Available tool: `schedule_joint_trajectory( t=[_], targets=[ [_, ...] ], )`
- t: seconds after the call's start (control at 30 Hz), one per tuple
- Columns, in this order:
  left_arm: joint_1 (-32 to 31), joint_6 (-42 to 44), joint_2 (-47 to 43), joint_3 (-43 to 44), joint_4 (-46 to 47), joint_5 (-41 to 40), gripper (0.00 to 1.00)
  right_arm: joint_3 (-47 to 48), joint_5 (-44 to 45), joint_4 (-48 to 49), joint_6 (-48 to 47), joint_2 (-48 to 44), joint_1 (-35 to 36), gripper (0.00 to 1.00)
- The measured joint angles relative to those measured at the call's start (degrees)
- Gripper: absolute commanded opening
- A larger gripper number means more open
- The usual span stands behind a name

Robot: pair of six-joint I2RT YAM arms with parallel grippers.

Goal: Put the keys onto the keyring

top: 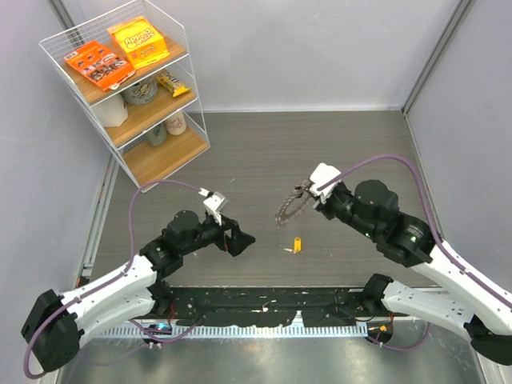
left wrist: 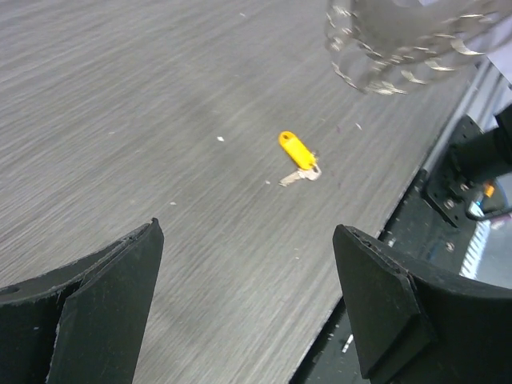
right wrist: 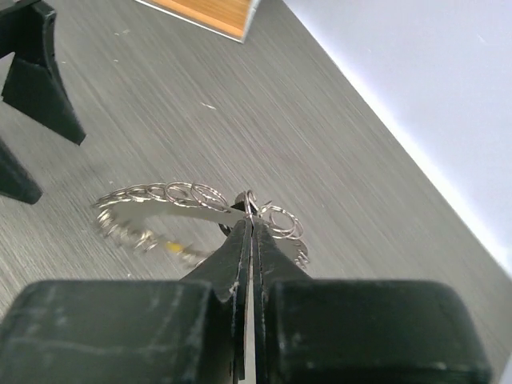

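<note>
My right gripper [top: 304, 194] is shut on the rim of the keyring [top: 289, 208], a silvery loop edged with small rings, and holds it above the table; in the right wrist view the keyring [right wrist: 172, 200] hangs from my closed fingertips [right wrist: 250, 220]. The keys [top: 295, 245], silver ones on a yellow tag, lie together on the table just below the ring. In the left wrist view the keys [left wrist: 299, 158] lie ahead of my open, empty left gripper [left wrist: 248, 264], with the keyring [left wrist: 400, 48] hanging at the top right. My left gripper [top: 240, 238] is left of the keys.
A wire shelf rack [top: 132, 84] with snack boxes and jars stands at the back left. A black rail [top: 264, 308] runs along the table's near edge. Grey walls close off the back and sides.
</note>
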Motion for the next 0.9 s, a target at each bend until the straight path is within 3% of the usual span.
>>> schedule_joint_trajectory(
  t=[0.27,0.37,0.6,0.9],
  targets=[
    [-10.9,3.4,14.0,11.3,0.0,1.3,0.93,0.0,11.4,-7.4,7.1,-8.2,0.0,0.05],
    [-13.9,5.2,19.7,14.0,0.5,1.1,0.88,0.5,14.8,-10.8,9.7,-10.3,0.0,0.06],
    [-14.7,10.2,35.2,22.4,0.7,5.1,0.84,5.4,18.1,-17.5,15.0,-13.7,0.0,0.05],
    [-14.9,19.5,47.0,30.3,1.4,13.3,0.77,5.9,16.9,-20.9,17.4,-16.3,0.0,0.06]
  ],
)
